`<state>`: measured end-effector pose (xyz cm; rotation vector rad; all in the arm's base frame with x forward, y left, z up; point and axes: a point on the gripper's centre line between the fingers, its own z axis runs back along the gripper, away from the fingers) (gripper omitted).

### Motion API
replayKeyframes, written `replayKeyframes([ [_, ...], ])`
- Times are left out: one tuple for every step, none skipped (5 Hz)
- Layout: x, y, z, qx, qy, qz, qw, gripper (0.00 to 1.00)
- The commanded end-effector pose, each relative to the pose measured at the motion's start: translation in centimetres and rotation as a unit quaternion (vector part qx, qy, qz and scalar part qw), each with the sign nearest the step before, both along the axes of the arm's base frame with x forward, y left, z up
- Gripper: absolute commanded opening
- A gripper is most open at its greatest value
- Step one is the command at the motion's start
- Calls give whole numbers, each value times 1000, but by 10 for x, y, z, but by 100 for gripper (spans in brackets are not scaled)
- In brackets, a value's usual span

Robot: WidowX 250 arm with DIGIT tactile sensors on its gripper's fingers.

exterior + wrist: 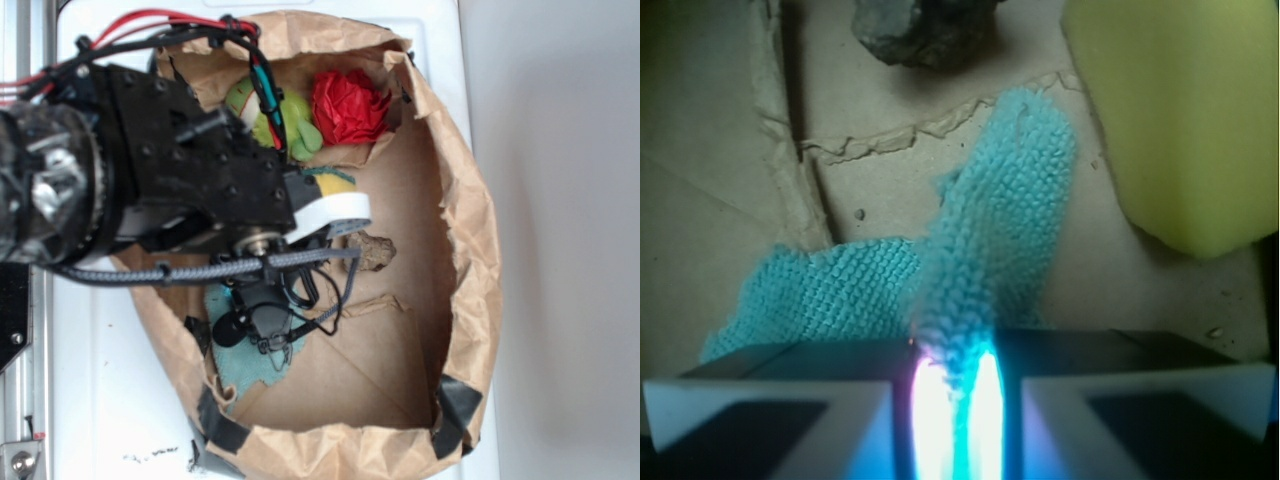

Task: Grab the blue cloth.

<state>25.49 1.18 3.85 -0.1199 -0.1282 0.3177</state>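
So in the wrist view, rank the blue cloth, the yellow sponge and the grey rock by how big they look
1. blue cloth, though a fold pinched in the jaws sits nearest the camera
2. yellow sponge, cut off at the frame edge
3. grey rock, cropped at the top

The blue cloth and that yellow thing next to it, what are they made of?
The blue cloth looks like soft terry fabric: a nubby looped weave and a frayed edge, pinched between the jaws. The yellow thing is probably foam sponge: matte, smooth, with rounded corners, though its surface is blurry.
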Motion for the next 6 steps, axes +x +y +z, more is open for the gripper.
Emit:
replayKeyframes([
  [2,1,9,15,-31,-1,999,0],
  [0,-8,2,46,-17,-21,999,0],
  [13,-1,14,53,-26,-23,998,0],
  [45,23,65,51,-37,-45,997,0],
  [46,24,86,47,-48,-65,996,0],
  [43,24,110,50,-87,-78,992,0],
])
